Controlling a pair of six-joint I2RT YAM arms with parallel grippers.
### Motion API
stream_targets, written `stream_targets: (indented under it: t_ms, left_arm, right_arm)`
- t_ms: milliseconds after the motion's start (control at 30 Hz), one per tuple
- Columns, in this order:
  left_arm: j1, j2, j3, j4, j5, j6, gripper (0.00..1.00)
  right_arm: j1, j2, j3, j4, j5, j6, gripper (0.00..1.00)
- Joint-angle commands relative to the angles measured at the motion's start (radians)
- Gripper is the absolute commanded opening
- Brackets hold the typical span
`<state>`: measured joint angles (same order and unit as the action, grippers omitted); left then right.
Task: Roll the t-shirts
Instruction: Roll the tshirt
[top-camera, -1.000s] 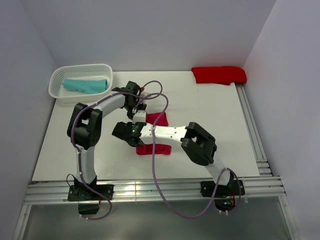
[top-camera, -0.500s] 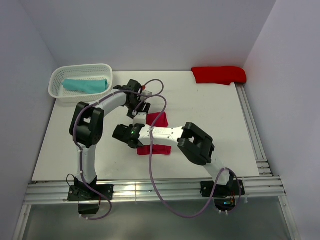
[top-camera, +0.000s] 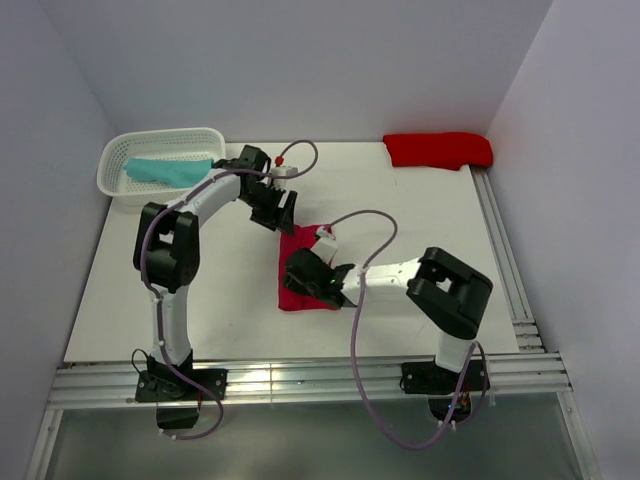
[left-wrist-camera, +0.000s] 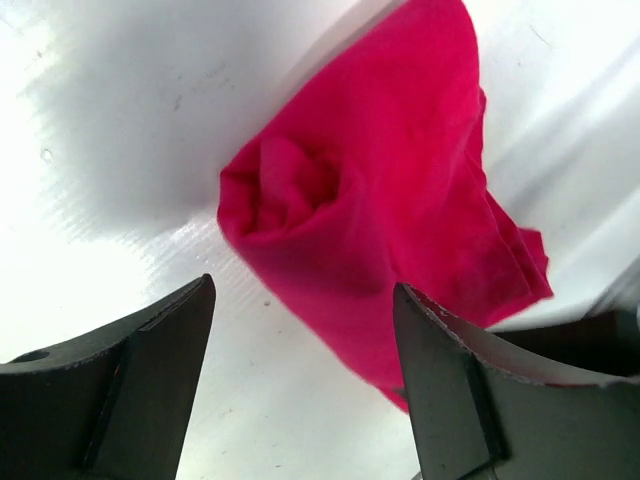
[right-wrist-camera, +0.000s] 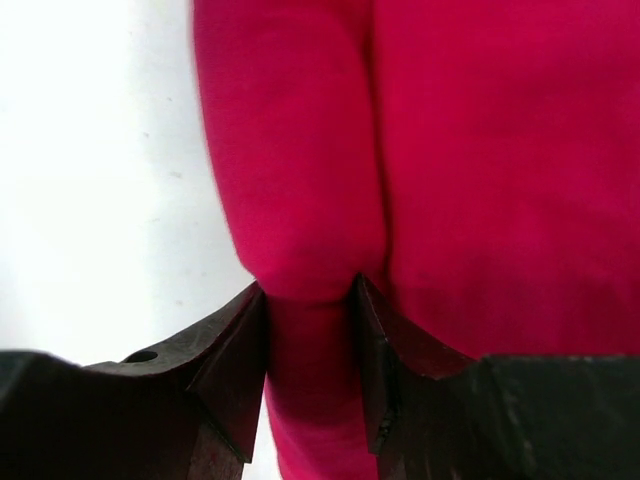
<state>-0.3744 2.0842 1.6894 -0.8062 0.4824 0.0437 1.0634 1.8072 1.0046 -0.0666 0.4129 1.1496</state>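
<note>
Right end effector (right-wrist-camera: 310, 300) is clenched on a rolled fold along one edge of the raspberry-red soft cloth t-shirt (right-wrist-camera: 460, 150). Shirt lies mid-way across the white desk (top-camera: 420, 230), ahead of the arm bases.

Left end effector (left-wrist-camera: 302, 292) is released, jaws wide, hovering over the shirt's far end. That end is curled into a loose spiral. No contact that I can see.

Change over the last second: right arm swung its elbow out to the right and its wrist came in from the shirt's left side onto the cloth. Left arm backed off upward and slightly toward the far side. More shirt is exposed now.

My read: roll started, loose, not finished.

Count, three tees:
- this one
- one teal cloth bundle (top-camera: 165, 170) inside the single white lattice plastic basket (top-camera: 120, 190)
- one scarlet cloth bundle (top-camera: 438, 150) at the far right corner
</note>
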Motion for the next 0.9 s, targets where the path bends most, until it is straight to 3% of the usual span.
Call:
stream_targets:
  t_ms: [0,200,300,433,533,633,667,700,767,867]
  left_arm:
    - [0.037,-0.065,-0.046,-0.002,0.155,0.054,0.77]
    - [0.071,-0.023,-0.128,0.074,0.286,0.048,0.78]
    - [0.08,0.014,-0.16,0.117,0.338,0.025,0.78]
    - [0.081,0.039,-0.197,0.217,0.351,-0.034,0.76]
    - [0.08,0.046,-0.211,0.236,0.3,-0.1,0.68]
    - [0.08,0.031,-0.214,0.231,0.21,-0.114,0.49]
    - [0.08,0.025,-0.22,0.226,0.165,-0.117,0.36]
    - [0.078,0.019,-0.221,0.223,0.156,-0.117,0.31]
    - [0.077,-0.006,-0.23,0.217,0.137,-0.117,0.22]
    - [0.063,-0.038,-0.235,0.197,0.062,-0.107,0.19]
  right_arm:
    - [-0.063,-0.017,-0.222,0.382,-0.245,0.068,0.44]
    - [-0.134,0.035,-0.431,0.892,-0.408,0.183,0.43]
    - [-0.144,0.098,-0.475,1.04,-0.468,0.232,0.43]
    - [-0.151,0.165,-0.485,1.106,-0.496,0.265,0.43]
    - [-0.149,0.172,-0.494,1.12,-0.496,0.279,0.44]
    - [-0.151,0.126,-0.488,1.0,-0.47,0.259,0.46]
    - [-0.149,0.107,-0.465,0.938,-0.458,0.23,0.47]
    - [-0.148,0.089,-0.448,0.803,-0.444,0.211,0.5]
    - [-0.138,0.028,-0.378,0.641,-0.373,0.158,0.55]
    - [-0.096,-0.025,-0.241,0.229,-0.248,0.09,0.64]
